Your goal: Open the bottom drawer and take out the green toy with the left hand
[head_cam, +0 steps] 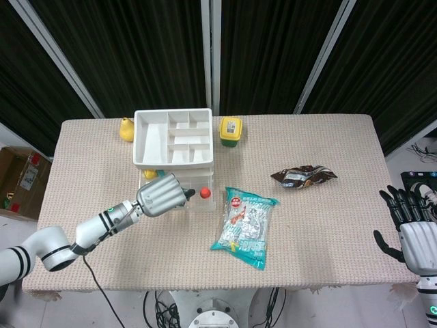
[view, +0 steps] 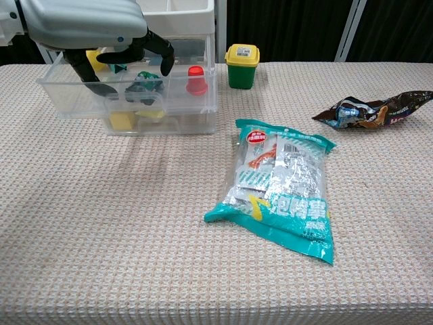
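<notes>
Left hand [head_cam: 162, 194]: over the pulled-out clear drawer [view: 128, 100]; the head view gives only its silver back, hiding what lies below.
Fingers [view: 164, 55]: the chest view shows them dark, curled down and spread inside the drawer, with nothing visibly clamped; whether a tip touches the toy I cannot tell.
Green toy [view: 143, 84]: in the drawer, under and between the fingers; seen only from the chest, the head view covers it with the hand.
Red piece [head_cam: 203, 193]: in the same drawer, just right of the fingers; plain in both views.
Drawer unit [head_cam: 173, 137]: behind the fingers; both views show its white divided top tray.
Right hand [head_cam: 410, 223]: head view only, off the counter [head_cam: 321, 239] edge, far right of the drawer, fingers apart and empty.
Snack bag [view: 283, 185]: flat on the counter, right of the drawer and nearer the chest camera.
</notes>
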`<state>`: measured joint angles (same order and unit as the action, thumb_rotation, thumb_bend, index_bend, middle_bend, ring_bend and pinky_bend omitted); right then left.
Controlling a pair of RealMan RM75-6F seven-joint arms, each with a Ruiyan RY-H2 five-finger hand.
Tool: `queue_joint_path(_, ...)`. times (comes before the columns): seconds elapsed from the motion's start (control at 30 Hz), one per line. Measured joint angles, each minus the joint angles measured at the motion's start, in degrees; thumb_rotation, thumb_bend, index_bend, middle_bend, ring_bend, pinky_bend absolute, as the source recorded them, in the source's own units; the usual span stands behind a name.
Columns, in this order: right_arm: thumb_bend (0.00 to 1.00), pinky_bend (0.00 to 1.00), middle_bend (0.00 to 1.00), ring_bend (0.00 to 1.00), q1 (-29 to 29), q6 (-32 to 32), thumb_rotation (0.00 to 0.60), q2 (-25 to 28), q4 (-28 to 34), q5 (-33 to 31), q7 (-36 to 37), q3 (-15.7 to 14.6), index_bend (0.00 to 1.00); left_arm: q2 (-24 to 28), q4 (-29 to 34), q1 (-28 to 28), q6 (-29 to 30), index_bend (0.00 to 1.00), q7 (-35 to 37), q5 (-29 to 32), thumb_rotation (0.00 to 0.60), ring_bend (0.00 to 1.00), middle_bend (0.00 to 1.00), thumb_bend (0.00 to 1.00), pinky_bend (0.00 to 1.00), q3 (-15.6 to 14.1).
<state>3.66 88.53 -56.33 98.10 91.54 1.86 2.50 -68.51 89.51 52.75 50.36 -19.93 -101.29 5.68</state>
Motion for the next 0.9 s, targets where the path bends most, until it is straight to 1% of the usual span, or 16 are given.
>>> queue_joint_path(0.07,0.29,0.0,0.0,0.0,0.0,0.0,0.6,0.0,0.0,-0.1,0.1,0.1,0.0,0.0,0.0,0.2,-0.4,0.41,-0.1,0.4,0.6,0.93,0.81,0.15,1.0,-0.1)
queue_joint_path(0.17,0.29,0.0,0.0,0.0,0.0,-0.1,0.6,-0.1,-0.1,-0.3,0.1,0.1,0.0,0.2,0.2,0.5,-0.7,0.43,0.3,0.9,0.6,0.93,0.81,0.19,1.0,-0.3)
queue_joint_path(0.27,0.29,0.0,0.0,0.0,0.0,-0.3,0.6,-0.2,-0.1,-0.5,0.1,0.2,0.0,0.3,0.5,0.9,-1.3,0.45,1.4,1.0,0.6,0.93,0.8,0.27,1.0,-0.8)
queue_joint_path(0.4,0.29,0.0,0.0,0.0,0.0,-0.3,0.6,-0.3,-0.3,-0.5,0.2,0.2,0.0,0.3,0.5,1.5,-1.2,0.53,2.2,0.9,0.6,0.93,0.81,0.38,1.0,-1.1)
queue_joint_path(0.47,0.29,0.0,0.0,0.0,0.0,-0.3,0.6,-0.3,-0.3,-0.6,0.3,0.2,0.0,0.2,0.3,1.3,-0.4,0.55,2.5,1.1,0.6,0.93,0.81,0.42,1.0,-1.0)
queue_joint_path(0.63,0.29,0.0,0.0,0.0,-0.1,0.0,0.6,-0.2,-0.4,-0.3,0.6,0.3,0.0,0.9,0.5,0.5,2.3,0.55,3.0,1.6,0.6,0.93,0.81,0.43,1.0,-0.5)
queue_joint_path(0.73,0.29,0.0,0.0,0.0,0.0,0.0,0.6,-0.3,-0.6,-0.1,0.8,0.3,0.0,1.8,1.1,-0.6,5.1,0.55,3.5,2.0,0.6,0.93,0.81,0.43,1.0,-0.1)
queue_joint_path(0.9,0.29,0.0,0.0,0.0,0.2,0.1,0.6,-0.3,-1.0,0.6,1.4,0.3,0.0,3.9,3.2,-4.3,12.3,0.55,4.1,2.3,0.6,0.93,0.81,0.43,1.0,0.3)
